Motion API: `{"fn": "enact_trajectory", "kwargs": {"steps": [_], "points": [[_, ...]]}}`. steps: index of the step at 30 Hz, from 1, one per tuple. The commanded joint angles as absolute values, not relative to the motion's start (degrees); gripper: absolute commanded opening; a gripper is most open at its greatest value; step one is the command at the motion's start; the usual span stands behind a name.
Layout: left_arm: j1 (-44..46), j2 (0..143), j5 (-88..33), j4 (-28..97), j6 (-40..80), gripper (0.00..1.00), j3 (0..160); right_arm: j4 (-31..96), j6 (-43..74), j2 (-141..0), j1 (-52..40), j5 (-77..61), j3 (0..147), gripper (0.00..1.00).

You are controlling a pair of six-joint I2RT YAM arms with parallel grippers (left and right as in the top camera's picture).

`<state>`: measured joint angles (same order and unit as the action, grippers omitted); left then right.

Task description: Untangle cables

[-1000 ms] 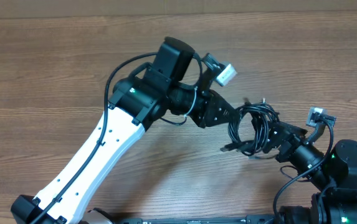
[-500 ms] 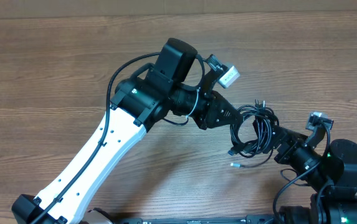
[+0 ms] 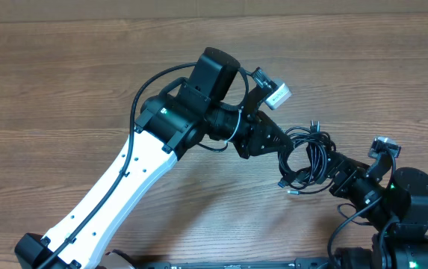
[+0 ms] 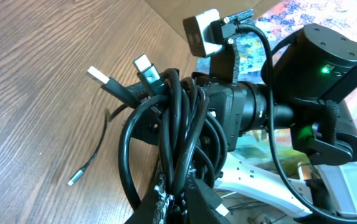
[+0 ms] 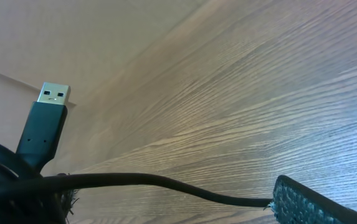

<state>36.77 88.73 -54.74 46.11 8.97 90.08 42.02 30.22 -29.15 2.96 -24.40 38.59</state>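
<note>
Since a second ago, the loose silver-tipped cord end (image 3: 291, 191) has swung in closer under the bundle of thin black cables (image 3: 307, 157), while both arms have shifted only slightly. The brown wood-grain table (image 3: 64, 90) spreads out on every side of that bundle. Your white-and-black left arm (image 3: 124, 179) reaches in from the bundle's left. Its left gripper (image 4: 178, 208) is pinched together on the cables, whose loops rise straight out of its fingers in the wrist view. Your black right arm (image 3: 393, 198) comes in from the bundle's right. The right gripper (image 3: 332, 170) has its jaws spread wide, right up against the loops. In its own view, one cord runs from the bundle across to a ribbed finger pad (image 5: 303, 204). You cannot tell whether any loop goes around a finger. The bundle itself sits between the two grippers. A small white camera block (image 3: 277, 95) rides up and to the left of the bundle. A flat silver USB plug (image 4: 97, 76) and a smaller dark plug (image 4: 144, 64) stick out of the bundle's top.
</note>
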Motion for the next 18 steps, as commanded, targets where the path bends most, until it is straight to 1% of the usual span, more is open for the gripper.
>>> {"fn": "enact_trajectory", "kwargs": {"steps": [1,13,18], "points": [[37.15,87.72,-54.63,46.11,7.79,0.04,90.48,41.74,31.00,-29.28,3.49,-24.60,39.40,1.00],[37.15,87.72,-39.59,46.19,20.14,0.04,90.48,36.77,30.96,-29.28,3.49,-39.99,39.40,1.00],[37.15,87.72,-37.30,46.11,22.98,0.04,90.48,34.20,27.99,-29.28,3.49,-47.27,39.40,1.00]]}}
